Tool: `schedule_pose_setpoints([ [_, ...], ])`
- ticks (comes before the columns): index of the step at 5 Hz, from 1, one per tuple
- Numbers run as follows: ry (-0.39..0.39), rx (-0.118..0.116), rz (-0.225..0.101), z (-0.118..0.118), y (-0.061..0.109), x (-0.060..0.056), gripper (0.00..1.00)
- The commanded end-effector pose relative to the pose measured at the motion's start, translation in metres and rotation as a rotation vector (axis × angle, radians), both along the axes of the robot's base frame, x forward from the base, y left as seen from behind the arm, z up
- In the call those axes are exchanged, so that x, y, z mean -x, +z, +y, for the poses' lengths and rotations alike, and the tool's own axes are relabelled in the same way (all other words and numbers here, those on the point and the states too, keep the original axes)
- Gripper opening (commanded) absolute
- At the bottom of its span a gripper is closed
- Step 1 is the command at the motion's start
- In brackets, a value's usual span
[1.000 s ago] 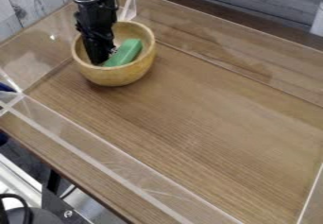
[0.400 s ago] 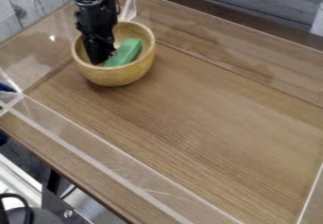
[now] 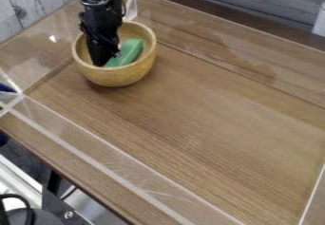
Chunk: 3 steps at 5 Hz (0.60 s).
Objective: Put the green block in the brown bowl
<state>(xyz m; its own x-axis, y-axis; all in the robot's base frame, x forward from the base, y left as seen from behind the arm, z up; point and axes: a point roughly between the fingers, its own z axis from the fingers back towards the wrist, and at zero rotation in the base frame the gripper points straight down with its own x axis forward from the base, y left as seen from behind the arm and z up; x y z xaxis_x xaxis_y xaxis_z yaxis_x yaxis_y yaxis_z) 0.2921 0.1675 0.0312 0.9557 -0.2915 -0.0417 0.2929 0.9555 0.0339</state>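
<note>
**Green block sits inside the bowl, half hidden**

Green block (image 3: 125, 53), a bright matte rectangular bar, lies tilted in your round light-brown wooden bowl (image 3: 132, 74) near the table's (image 3: 203, 134) far left corner. Your black gripper (image 3: 98, 58) points straight down into the bowl, hiding the block's left end. Its fingertips blur together; they read as closed, but you cannot tell whether they pinch the block.

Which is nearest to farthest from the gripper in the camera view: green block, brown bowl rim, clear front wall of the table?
From the gripper:
1. green block, right beside it inside the bowl.
2. brown bowl rim, around it.
3. clear front wall, far toward the camera.
</note>
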Motion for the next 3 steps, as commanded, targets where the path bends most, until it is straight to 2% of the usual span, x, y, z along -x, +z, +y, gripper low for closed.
schedule_pose_setpoints([
  [1,-0.015,-0.048,-0.074,0.0046,0.0285,-0.0125,0.0],
  [3,-0.019,-0.044,-0.093,0.0022,0.0247,-0.0173,0.0],
])
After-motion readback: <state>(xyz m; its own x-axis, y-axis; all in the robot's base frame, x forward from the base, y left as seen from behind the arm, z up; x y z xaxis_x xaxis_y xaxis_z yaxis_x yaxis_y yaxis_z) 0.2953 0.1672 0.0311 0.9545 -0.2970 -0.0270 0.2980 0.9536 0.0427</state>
